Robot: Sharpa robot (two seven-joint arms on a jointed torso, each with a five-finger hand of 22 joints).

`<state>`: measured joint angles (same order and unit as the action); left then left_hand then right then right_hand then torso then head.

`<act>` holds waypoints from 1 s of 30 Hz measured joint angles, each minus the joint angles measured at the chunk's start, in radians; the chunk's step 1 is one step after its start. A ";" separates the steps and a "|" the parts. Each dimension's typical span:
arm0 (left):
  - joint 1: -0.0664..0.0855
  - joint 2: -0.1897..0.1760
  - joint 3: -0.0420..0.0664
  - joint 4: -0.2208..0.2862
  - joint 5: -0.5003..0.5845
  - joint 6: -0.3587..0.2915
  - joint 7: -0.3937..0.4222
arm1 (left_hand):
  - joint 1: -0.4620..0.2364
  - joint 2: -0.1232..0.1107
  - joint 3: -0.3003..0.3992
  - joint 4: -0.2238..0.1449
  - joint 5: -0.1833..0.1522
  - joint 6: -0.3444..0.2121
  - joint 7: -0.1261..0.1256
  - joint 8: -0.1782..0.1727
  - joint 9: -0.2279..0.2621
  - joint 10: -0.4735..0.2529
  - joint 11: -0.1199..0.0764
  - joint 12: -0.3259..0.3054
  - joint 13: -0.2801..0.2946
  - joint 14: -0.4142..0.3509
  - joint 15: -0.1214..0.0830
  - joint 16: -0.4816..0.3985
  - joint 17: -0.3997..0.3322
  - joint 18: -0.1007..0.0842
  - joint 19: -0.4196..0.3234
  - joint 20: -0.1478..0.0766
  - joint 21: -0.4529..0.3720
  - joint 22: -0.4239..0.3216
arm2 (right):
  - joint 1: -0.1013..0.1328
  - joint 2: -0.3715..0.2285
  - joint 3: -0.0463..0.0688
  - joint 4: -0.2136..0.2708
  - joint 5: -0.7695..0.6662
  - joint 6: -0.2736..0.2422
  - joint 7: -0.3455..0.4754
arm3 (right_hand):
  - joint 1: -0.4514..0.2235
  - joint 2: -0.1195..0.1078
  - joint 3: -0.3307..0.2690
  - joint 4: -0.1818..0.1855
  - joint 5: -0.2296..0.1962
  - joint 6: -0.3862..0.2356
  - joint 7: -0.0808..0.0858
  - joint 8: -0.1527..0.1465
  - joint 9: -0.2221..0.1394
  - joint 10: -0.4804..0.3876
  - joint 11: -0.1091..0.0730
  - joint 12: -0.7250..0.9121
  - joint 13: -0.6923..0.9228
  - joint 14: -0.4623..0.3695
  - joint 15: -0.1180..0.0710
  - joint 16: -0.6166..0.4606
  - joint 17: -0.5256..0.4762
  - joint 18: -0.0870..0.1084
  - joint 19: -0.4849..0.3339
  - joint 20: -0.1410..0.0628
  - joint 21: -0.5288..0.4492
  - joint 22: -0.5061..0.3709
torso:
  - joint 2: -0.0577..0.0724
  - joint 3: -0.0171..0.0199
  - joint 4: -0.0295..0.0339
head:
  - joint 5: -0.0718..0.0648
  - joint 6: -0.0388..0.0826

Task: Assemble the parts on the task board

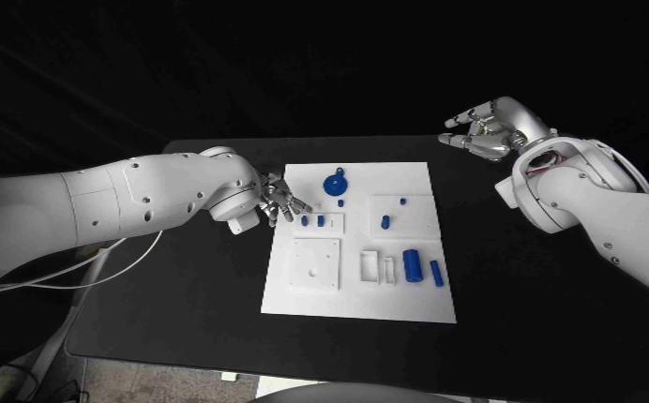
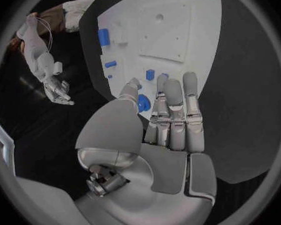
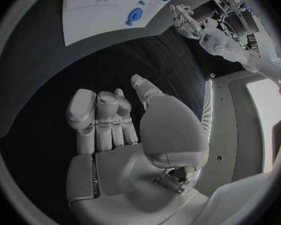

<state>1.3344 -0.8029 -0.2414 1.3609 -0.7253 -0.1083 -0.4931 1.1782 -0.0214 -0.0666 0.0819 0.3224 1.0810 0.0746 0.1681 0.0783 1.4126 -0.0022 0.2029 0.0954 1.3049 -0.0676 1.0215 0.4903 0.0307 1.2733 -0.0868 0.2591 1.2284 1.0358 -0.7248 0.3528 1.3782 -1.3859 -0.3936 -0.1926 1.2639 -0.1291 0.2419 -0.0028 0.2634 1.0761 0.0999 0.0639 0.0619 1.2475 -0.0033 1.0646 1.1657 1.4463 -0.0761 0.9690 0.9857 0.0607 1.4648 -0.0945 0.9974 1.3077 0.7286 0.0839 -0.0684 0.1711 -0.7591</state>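
Found no readable text, label, brand, number or sign anywhere: none on the task board (image 1: 406, 302), none on the blue parts (image 1: 413, 265), none on the worktop (image 1: 514, 281)

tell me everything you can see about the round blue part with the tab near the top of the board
The round blue part is a flat disc with a short tab sticking out toward the board's far edge and a small raised hub at its centre. It looks like matte blue plastic. It lies flat on the white task board, near the far edge and left of the middle. Nothing touches it; the left hand is nearby, by the board's left edge.
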 measured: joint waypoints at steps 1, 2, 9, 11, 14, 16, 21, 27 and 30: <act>-0.003 0.001 0.000 0.000 0.001 -0.013 0.000 | -0.005 -0.005 0.000 0.009 0.000 0.005 -0.003 -0.001 -0.001 0.008 -0.002 0.000 0.000 0.006 -0.001 0.000 0.001 0.000 0.005 -0.004 0.000 0.002 | 0.000 0.000 0.000 0.000 0.000 0.000 0.000 | 0.000 0.000 0.000 0.000 0.000 0.000 0.000 0.000 0.000 0.000 0.000 0.000 0.000 0.000 0.000 0.000 0.000 0.000 0.000 0.000 0.000 0.000 | 0.000 0.0000 -0.0005 | 0.000 0.000; -0.005 0.002 0.000 0.000 0.001 -0.022 -0.001 | -0.012 -0.012 0.003 0.024 0.000 0.012 -0.005 -0.001 -0.001 0.017 -0.003 0.000 0.001 0.010 -0.004 0.000 0.003 0.000 0.012 -0.004 0.000 0.005 | 0.000 0.000 0.000 0.000 0.000 0.000 0.000 | 0.000 0.000 0.000 0.000 0.000 0.000 0.000 0.000 0.000 0.000 0.000 0.000 0.000 0.000 0.000 0.000 0.000 0.000 0.000 0.000 0.000 0.000 | 0.000 0.0000 -0.0007 | 0.001 0.000; -0.019 0.019 -0.001 -0.012 -0.003 -0.058 -0.016 | -0.040 -0.040 0.033 0.101 0.000 0.058 -0.022 0.001 0.006 0.049 -0.017 0.014 0.025 0.028 -0.015 0.009 0.015 0.000 0.029 -0.015 0.000 0.028 | 0.000 0.001 0.000 -0.001 0.001 0.000 0.000 | 0.000 0.000 0.000 0.000 0.000 0.000 0.000 0.000 0.000 0.000 0.000 0.000 0.000 0.000 0.000 0.000 0.000 0.000 0.000 0.000 0.000 0.000 | 0.000 0.0000 -0.0030 | 0.002 0.002; -0.021 0.022 -0.001 -0.017 -0.005 -0.059 -0.021 | -0.042 -0.042 0.035 0.105 0.000 0.068 -0.025 0.006 0.008 0.049 -0.017 0.020 0.028 0.032 -0.018 0.013 0.018 0.000 0.031 -0.017 0.000 0.032 | 0.000 0.001 0.000 -0.001 0.001 0.000 0.000 | 0.000 0.000 0.000 0.000 0.000 0.000 0.000 0.000 0.000 0.000 0.000 0.000 0.000 0.000 0.000 0.000 0.000 0.000 0.000 0.000 0.000 0.000 | 0.000 0.0001 -0.0033 | 0.002 0.002; -0.024 0.027 -0.001 -0.026 -0.010 -0.059 -0.031 | -0.051 -0.041 0.039 0.112 0.000 0.077 -0.030 0.006 0.012 0.051 -0.019 0.028 0.037 0.033 -0.020 0.028 0.029 0.000 0.033 -0.019 0.006 0.047 | -0.001 0.001 0.000 -0.001 0.001 0.000 0.000 | 0.000 0.000 0.000 0.000 0.000 0.000 0.000 0.000 0.000 0.000 0.000 0.000 0.000 0.000 0.000 0.000 0.000 0.000 0.000 0.000 0.000 0.000 | 0.000 0.0002 -0.0034 | 0.001 0.002; -0.025 0.029 -0.001 -0.031 -0.013 -0.056 -0.037 | -0.051 -0.041 0.041 0.116 0.000 0.085 -0.032 0.006 0.016 0.053 -0.021 0.030 0.042 0.033 -0.020 0.035 0.035 0.000 0.033 -0.019 0.007 0.055 | -0.001 0.001 0.000 -0.002 0.001 0.000 0.000 | 0.000 0.000 0.000 0.000 0.000 0.000 0.000 0.000 0.000 0.000 0.000 0.000 0.000 0.000 0.000 0.000 0.000 0.000 0.000 0.000 0.000 0.000 | 0.001 0.0002 -0.0034 | 0.000 0.002; -0.027 0.036 -0.001 -0.041 -0.022 -0.045 -0.050 | -0.062 -0.030 0.038 0.113 0.000 0.095 -0.035 0.019 0.061 0.053 -0.021 0.047 0.054 0.033 -0.020 0.050 0.048 0.000 0.037 -0.022 0.010 0.079 | -0.002 0.001 0.000 -0.002 0.002 0.000 0.000 | 0.000 0.000 0.000 0.000 0.000 0.000 0.000 0.000 0.000 0.000 0.000 0.000 0.000 0.000 0.000 0.000 0.000 0.000 0.000 0.000 0.000 0.000 | 0.001 -0.0003 -0.0026 | -0.001 0.002; -0.029 0.042 -0.001 -0.050 -0.031 -0.033 -0.059 | -0.062 -0.030 0.031 0.106 0.018 0.098 -0.038 0.023 0.093 0.056 -0.024 0.056 0.060 0.033 -0.020 0.054 0.052 0.000 0.037 -0.022 0.010 0.080 | -0.002 0.002 0.000 -0.002 0.002 0.000 0.000 | 0.000 0.000 0.000 0.000 0.000 0.000 0.000 0.000 0.000 0.000 0.000 0.000 0.000 0.000 0.000 0.000 0.000 0.000 0.000 0.000 0.000 0.000 | 0.001 -0.0012 -0.0023 | -0.002 0.002; -0.029 0.046 -0.001 -0.055 -0.034 -0.027 -0.062 | -0.062 -0.030 0.030 0.104 0.022 0.098 -0.038 0.023 0.099 0.056 -0.024 0.056 0.060 0.033 -0.020 0.054 0.052 0.000 0.037 -0.022 0.010 0.080 | -0.002 0.002 0.000 -0.003 0.002 0.000 0.000 | 0.000 0.000 0.000 0.000 0.000 0.000 0.000 0.000 0.000 0.000 0.000 0.000 0.000 0.000 0.000 0.000 0.000 0.000 0.000 0.000 0.000 0.000 | 0.001 -0.0012 -0.0022 | -0.002 0.002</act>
<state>1.3053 -0.7571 -0.2424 1.3056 -0.7598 -0.1357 -0.5552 1.1167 -0.0513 -0.0367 0.1855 0.3444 1.1791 0.0371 0.1909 0.1772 1.4688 -0.0265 0.2593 0.1555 1.3383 -0.0873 1.0758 0.5426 0.0306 1.3099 -0.1092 0.2688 1.3081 1.0338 -0.7224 0.3527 1.3756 -1.3835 -0.3936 -0.1928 1.2639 -0.1291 0.2419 -0.0028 0.2634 1.0761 0.0999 0.0639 0.0619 1.2475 -0.0033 1.0646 1.1657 1.4463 -0.0761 0.9690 0.9857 0.0608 1.4648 -0.0945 0.9974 1.3075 0.7299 0.0827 -0.0706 0.1693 -0.7572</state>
